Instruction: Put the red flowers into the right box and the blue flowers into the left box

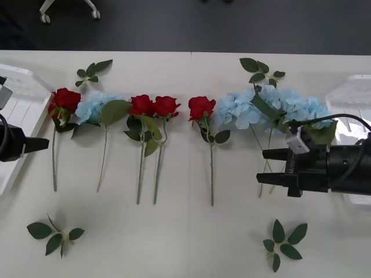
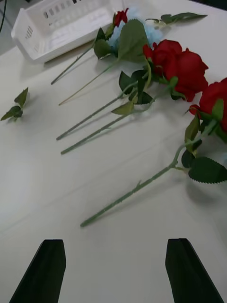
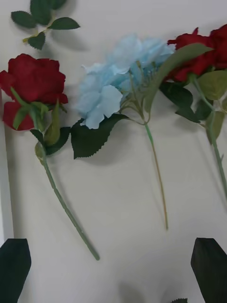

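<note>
While right end effector hovers agape, red flowers lie beside it, untouched.

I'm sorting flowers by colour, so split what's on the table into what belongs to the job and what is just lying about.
Belongs to the job:
- red flowers, four in the row
- blue flowers, plus a single one near the left end
- left box
- right box
- right gripper, open, near the blue flowers' stems
- left gripper, open

Lying about:
- loose leaf sprigs on the table
</note>
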Motion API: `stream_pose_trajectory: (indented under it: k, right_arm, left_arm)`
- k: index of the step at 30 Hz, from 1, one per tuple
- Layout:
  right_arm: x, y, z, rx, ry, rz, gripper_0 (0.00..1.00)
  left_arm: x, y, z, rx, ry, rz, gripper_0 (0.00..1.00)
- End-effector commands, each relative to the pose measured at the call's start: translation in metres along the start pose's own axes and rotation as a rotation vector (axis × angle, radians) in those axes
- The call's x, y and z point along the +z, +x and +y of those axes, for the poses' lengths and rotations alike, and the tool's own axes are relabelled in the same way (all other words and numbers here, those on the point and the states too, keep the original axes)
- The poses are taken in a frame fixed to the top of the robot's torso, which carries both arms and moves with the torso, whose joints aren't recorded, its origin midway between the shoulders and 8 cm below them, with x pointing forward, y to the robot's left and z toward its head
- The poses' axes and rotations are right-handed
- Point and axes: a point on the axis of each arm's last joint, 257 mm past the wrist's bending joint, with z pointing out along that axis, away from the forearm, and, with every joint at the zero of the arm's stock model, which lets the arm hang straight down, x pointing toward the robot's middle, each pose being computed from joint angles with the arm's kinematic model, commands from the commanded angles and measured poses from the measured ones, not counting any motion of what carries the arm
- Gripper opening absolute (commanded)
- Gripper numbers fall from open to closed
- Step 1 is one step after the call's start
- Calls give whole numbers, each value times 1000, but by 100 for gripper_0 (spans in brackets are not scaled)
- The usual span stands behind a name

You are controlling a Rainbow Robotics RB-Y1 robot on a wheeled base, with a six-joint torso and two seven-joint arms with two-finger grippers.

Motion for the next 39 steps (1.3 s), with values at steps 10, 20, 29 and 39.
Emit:
stream_pose_trajectory:
  k: [10,20,29,39]
  right_arm:
    - [20,-56,40,-53,-3,-104,62]
    - [53,-59,46,-50,36,-128,62]
    - [75,-79,52,-42,59,-173,62]
    - [91,-94,63,-8,43,-212,62]
  left_arm:
    - [48,-14,52,-274,-88,-21,100]
    - [72,-26,81,-267,-183,44,100]
    - [101,-30,93,-284,-218,85,100]
    - [129,-34,92,-258,-270,79,100]
